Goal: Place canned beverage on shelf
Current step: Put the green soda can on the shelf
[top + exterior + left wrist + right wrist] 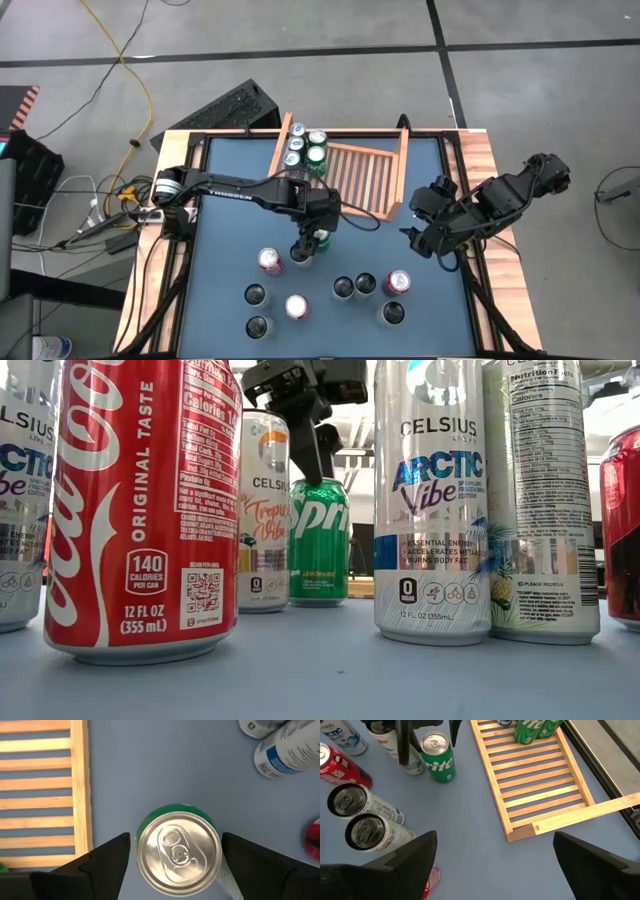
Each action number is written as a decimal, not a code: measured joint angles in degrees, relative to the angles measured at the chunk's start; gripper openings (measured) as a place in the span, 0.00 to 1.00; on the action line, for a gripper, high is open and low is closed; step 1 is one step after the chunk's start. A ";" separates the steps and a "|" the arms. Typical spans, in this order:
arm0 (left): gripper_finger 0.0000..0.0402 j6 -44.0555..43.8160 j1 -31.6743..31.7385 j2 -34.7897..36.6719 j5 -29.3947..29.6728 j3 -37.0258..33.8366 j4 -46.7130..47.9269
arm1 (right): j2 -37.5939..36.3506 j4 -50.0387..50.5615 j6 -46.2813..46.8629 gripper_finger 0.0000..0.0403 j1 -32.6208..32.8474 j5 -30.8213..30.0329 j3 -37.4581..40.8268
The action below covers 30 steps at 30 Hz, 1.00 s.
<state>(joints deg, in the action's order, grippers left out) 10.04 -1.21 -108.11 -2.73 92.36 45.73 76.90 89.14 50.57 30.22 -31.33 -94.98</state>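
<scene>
Your left gripper (312,243) hangs over the green Sprite can (177,847) standing on the table just before the shelf (392,185), jaws apart on either side, not yet touching (several cans already sit in its far-left corner). Next, I'd judge: close, lift, carry over the slats. Right gripper (418,232) waits beside the shelf, jaws wide.

Bright, even light; soft shadows
</scene>
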 joint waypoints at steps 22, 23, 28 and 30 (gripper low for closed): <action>0.72 -3.05 0.15 -2.44 -2.42 0.15 2.09 | 0.02 0.57 -0.07 0.96 0.13 0.02 0.00; 0.72 -3.13 0.15 -2.44 -2.10 0.15 2.14 | 0.02 0.61 -0.07 0.96 0.13 0.02 0.00; 0.64 -4.56 0.13 -2.01 -1.30 0.06 2.34 | 0.02 0.63 -0.07 0.96 0.13 0.02 0.01; 0.61 -4.58 0.13 -1.78 -0.89 0.02 2.34 | 0.02 0.63 -0.07 0.96 0.13 0.02 0.01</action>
<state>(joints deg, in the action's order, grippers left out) 5.46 -1.08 -109.89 -3.62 92.38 48.07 76.93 89.78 50.50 30.35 -31.31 -94.97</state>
